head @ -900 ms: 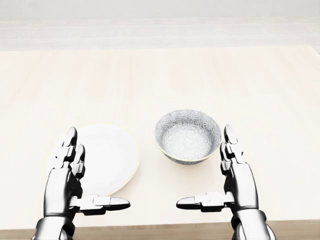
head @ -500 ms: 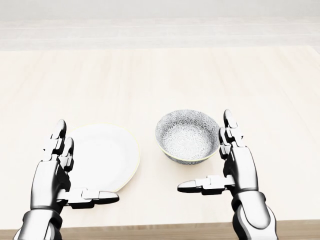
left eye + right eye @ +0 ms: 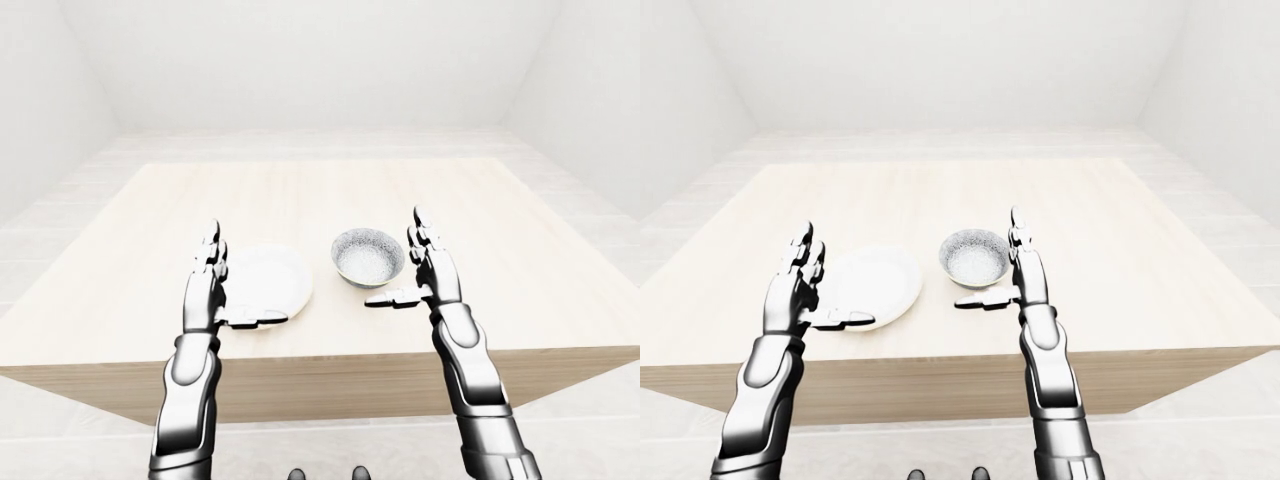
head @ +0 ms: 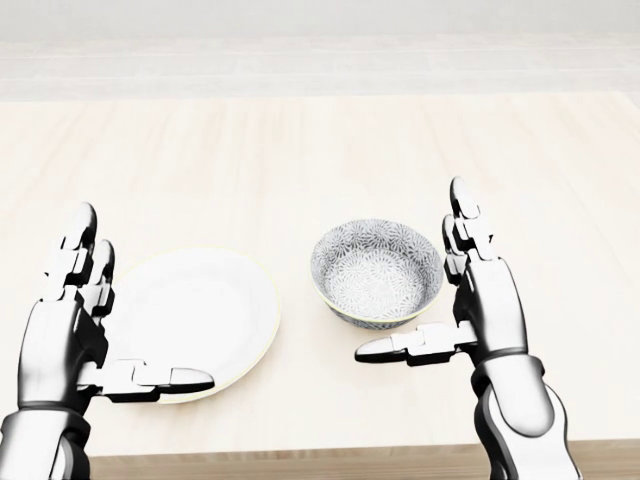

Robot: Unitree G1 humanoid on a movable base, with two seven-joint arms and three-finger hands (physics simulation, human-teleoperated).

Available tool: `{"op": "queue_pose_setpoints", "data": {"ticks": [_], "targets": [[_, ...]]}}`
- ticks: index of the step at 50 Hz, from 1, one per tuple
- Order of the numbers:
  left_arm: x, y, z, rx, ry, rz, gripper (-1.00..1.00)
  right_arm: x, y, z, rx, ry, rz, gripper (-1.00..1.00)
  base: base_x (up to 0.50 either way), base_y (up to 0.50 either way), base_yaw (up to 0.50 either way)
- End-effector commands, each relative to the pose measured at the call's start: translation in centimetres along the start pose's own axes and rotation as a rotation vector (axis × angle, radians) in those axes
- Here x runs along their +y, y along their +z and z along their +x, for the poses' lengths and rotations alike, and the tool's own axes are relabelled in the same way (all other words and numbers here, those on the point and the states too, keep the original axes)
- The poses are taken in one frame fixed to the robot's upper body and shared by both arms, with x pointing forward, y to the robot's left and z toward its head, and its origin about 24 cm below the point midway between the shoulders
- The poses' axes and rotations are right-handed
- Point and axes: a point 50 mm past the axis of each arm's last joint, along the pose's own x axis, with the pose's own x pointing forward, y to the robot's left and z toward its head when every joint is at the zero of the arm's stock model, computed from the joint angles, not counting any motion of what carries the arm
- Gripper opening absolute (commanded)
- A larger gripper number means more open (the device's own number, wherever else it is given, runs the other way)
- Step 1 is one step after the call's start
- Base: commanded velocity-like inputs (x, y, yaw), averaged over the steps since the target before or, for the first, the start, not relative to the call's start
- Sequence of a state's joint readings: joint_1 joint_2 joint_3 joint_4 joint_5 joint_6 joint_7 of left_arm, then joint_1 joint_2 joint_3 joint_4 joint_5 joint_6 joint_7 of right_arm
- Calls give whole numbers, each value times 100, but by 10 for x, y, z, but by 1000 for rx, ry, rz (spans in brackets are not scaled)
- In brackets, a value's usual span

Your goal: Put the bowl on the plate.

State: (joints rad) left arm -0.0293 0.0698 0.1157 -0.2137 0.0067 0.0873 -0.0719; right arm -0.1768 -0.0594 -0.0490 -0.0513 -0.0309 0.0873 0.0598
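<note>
The bowl (image 4: 376, 272) stands upright on the pale wooden tabletop (image 4: 300, 160), a little right of centre in the head view. It is grey, with a fine flower-like pattern inside and out and a pale rim, and nothing lies in it. The white plate (image 4: 200, 305) lies flat to its left, at the lower left of the frame. A strip of bare wood separates the two, so the bowl is not on the plate.

The right hand (image 4: 487, 305) stands just right of the bowl, spread wide and holding nothing. Its fingers (image 4: 462, 225) point up the frame beside the bowl's right wall, and its thumb (image 4: 400, 348) reaches leftward below the bowl. Whether any finger touches the rim cannot be told.

The left hand (image 4: 62, 340) is at the lower left, equally spread and empty. Its fingers are straight, and its thumb lies across the plate's lower edge in the picture.

In the eye views both forearms (image 3: 470, 370) rise from the bottom edge. The tabletop stands on a light floor (image 3: 560, 150) between plain white walls (image 3: 300, 60).
</note>
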Motion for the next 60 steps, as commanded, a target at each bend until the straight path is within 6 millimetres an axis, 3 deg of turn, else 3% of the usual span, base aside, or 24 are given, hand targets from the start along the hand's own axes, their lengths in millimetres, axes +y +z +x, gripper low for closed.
{"op": "queue_pose_setpoints", "data": {"ticks": [1, 42, 60], "targets": [[4, 10, 3, -40, -2, 29, 100, 0, 10, 1, -42, 7, -22, 100, 0, 0, 0], [8, -3, 5, 15, 4, 33, 100, 0, 20, 1, -83, 7, -24, 100, 10, 21, 0], [8, -7, 5, 34, -2, 44, 100, 0, 17, 1, -72, 8, -15, 100, 10, 5, 0]]}}
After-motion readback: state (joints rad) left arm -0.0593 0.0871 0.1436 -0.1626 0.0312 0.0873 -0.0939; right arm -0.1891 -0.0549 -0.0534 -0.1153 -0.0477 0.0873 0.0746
